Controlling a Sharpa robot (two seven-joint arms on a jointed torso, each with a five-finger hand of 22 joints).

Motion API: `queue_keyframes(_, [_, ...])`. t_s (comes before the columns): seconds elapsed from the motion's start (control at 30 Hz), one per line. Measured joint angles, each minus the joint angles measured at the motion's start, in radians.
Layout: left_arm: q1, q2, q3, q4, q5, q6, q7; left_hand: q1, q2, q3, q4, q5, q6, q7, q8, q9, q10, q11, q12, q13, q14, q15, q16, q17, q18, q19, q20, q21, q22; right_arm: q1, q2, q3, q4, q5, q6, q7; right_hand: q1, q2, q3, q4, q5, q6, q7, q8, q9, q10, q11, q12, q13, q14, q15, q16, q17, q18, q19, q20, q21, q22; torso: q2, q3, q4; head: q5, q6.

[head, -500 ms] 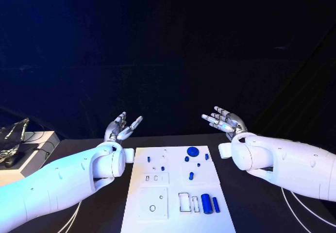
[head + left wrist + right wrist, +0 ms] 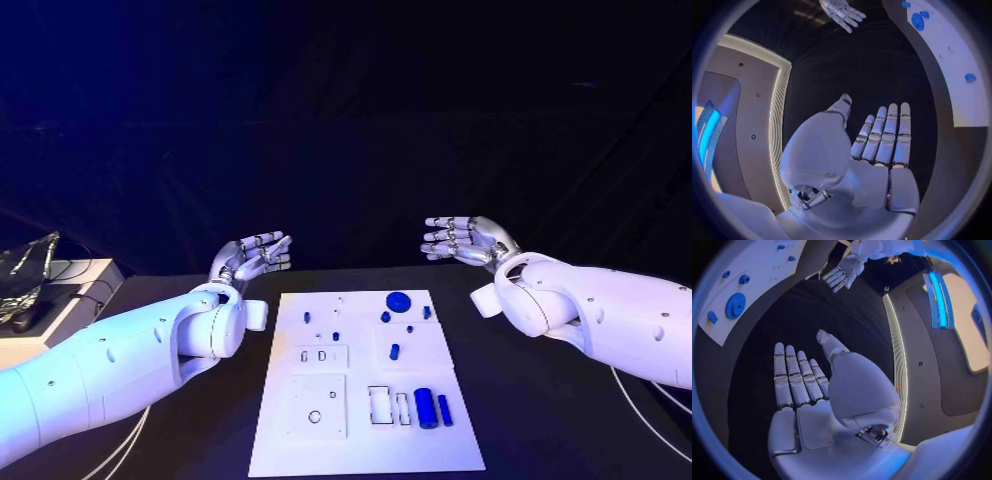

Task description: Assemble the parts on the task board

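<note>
— What is seen closest on the black table (image 2: pixel 562 420)?

— The white task board (image 2: pixel 289 450) is laid flat in the middle. At its near end, toward five o'clock, a thick blue part (image 2: pixel 426 408) and a thin blue part (image 2: pixel 444 409) are laid side by side, next to two small frames.

— And farther back?

— A short blue part (image 2: pixel 394 351) is seen near the middle. At the far end, at one o'clock, a round blue disc (image 2: pixel 398 298) is found, with small blue bits just beside it.

— Where are the hands held?

— Both are held up past the far end of the board, well apart. The left hand (image 2: pixel 254 257) is at eleven o'clock, the right hand (image 2: pixel 464 241) at one o'clock. Nothing is held or touched. In the wrist views the fingers (image 2: pixel 891 131) are kept straight and pressed together, thumb set apart.
</note>
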Motion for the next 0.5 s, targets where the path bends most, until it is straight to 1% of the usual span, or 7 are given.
queue_keyframes(0.03, [-0.002, -0.007, 0.0, 0.011, -0.015, 0.019, -0.006, 0.006, 0.007, -0.004, -0.017, 0.003, 0.08, 0.007, 0.007, 0.005, 0.052, -0.013, -0.006, 0.0, 0.053, -0.014, 0.004, 0.003, 0.013, 0.042, -0.012, 0.017, 0.004, -0.001, 0.001, 0.0, 0.003, -0.057, 0.0, -0.003, 0.008, -0.002, 0.01, -0.01, 0.0, 0.057, 0.008, 0.004, 0.003, 0.052, -0.01, 0.0, 0.001, 0.053, -0.014, 0.006, 0.002, 0.0, 0.033, -0.013, 0.015, 0.005, 0.001, 0.0, -0.0001, -0.001, -0.003])
queue_keyframes(0.13, [-0.014, -0.025, 0.007, 0.037, -0.052, 0.063, -0.022, 0.026, 0.027, -0.002, -0.049, 0.003, 0.232, -0.009, 0.019, 0.012, 0.144, -0.043, -0.014, 0.002, 0.152, -0.045, 0.008, 0.013, 0.013, 0.121, -0.038, 0.051, 0.013, -0.002, 0.001, 0.0, 0.011, -0.188, -0.002, -0.015, 0.023, -0.001, 0.034, -0.034, -0.021, 0.19, 0.025, 0.012, 0.009, 0.169, -0.037, 0.005, 0.004, 0.184, -0.053, 0.023, 0.009, 0.0, 0.112, -0.052, 0.069, 0.029, 0.007, -0.0006, -0.0006, -0.004, -0.007])
queue_keyframes(0.2, [-0.025, -0.039, 0.02, 0.056, -0.08, 0.093, -0.034, 0.033, 0.035, 0.004, -0.059, 0.003, 0.269, -0.019, 0.019, 0.012, 0.184, -0.057, -0.02, 0.002, 0.209, -0.066, 0.019, 0.023, 0.013, 0.165, -0.056, 0.073, 0.02, -0.002, -0.001, 0.0, 0.018, -0.287, -0.008, -0.03, 0.023, 0.0, 0.046, -0.046, -0.037, 0.256, 0.018, 0.016, 0.012, 0.233, -0.053, 0.005, 0.006, 0.26, -0.077, 0.034, 0.015, 0.0, 0.153, -0.079, 0.113, 0.052, 0.012, -0.0006, 0.0, -0.008, -0.007])
queue_keyframes(0.23, [-0.028, -0.044, 0.024, 0.065, -0.091, 0.105, -0.038, 0.036, 0.038, 0.008, -0.067, 0.003, 0.294, -0.024, 0.017, 0.012, 0.212, -0.067, -0.024, 0.002, 0.26, -0.083, 0.028, 0.035, 0.013, 0.201, -0.075, 0.094, 0.028, -0.003, -0.001, 0.0, 0.019, -0.329, -0.01, -0.038, 0.025, -0.002, 0.052, -0.052, -0.046, 0.292, 0.012, 0.019, 0.013, 0.27, -0.064, 0.005, 0.006, 0.307, -0.092, 0.042, 0.018, 0.0, 0.177, -0.098, 0.144, 0.069, 0.014, -0.0007, 0.0007, -0.01, -0.007])
queue_keyframes(0.4, [-0.044, -0.074, 0.049, 0.124, -0.138, 0.151, -0.059, 0.04, 0.042, 0.009, -0.081, 0.003, 0.345, -0.039, -0.007, 0.012, 0.278, -0.094, -0.024, 0.002, 0.401, -0.13, 0.091, 0.103, 0.013, 0.293, -0.145, 0.179, 0.07, -0.014, 0.013, 0.001, 0.022, -0.543, -0.028, -0.1, 0.024, -0.01, 0.058, -0.065, -0.06, 0.396, -0.012, 0.019, 0.016, 0.385, -0.103, 0.005, 0.008, 0.467, -0.149, 0.119, 0.061, -0.001, 0.259, -0.169, 0.283, 0.15, 0.03, -0.0011, 0.0074, -0.022, -0.01])
queue_keyframes(0.43, [-0.046, -0.078, 0.051, 0.133, -0.144, 0.155, -0.061, 0.04, 0.041, 0.011, -0.086, 0.003, 0.352, -0.039, -0.009, 0.012, 0.285, -0.101, -0.024, 0.002, 0.415, -0.135, 0.11, 0.12, 0.003, 0.303, -0.155, 0.195, 0.079, -0.017, 0.017, 0.001, 0.023, -0.577, -0.03, -0.112, 0.017, -0.017, 0.061, -0.067, -0.06, 0.407, -0.016, 0.019, 0.016, 0.399, -0.109, 0.005, 0.009, 0.485, -0.157, 0.148, 0.077, -0.002, 0.271, -0.181, 0.309, 0.166, 0.033, -0.001, 0.0089, -0.023, -0.01])
queue_keyframes(0.5, [-0.048, -0.089, 0.055, 0.154, -0.155, 0.163, -0.067, 0.035, 0.046, 0.007, -0.089, 0.008, 0.361, -0.037, -0.016, 0.012, 0.292, -0.104, -0.024, 0.002, 0.394, -0.145, 0.219, 0.228, -0.051, 0.287, -0.204, 0.276, 0.135, -0.023, 0.029, 0.0, 0.022, -0.652, -0.036, -0.143, 0.006, -0.029, 0.063, -0.069, -0.06, 0.427, -0.022, 0.019, 0.018, 0.427, -0.119, 0.005, 0.01, 0.521, -0.175, 0.23, 0.121, -0.009, 0.302, -0.204, 0.367, 0.204, 0.04, -0.0007, 0.0123, -0.024, -0.012])
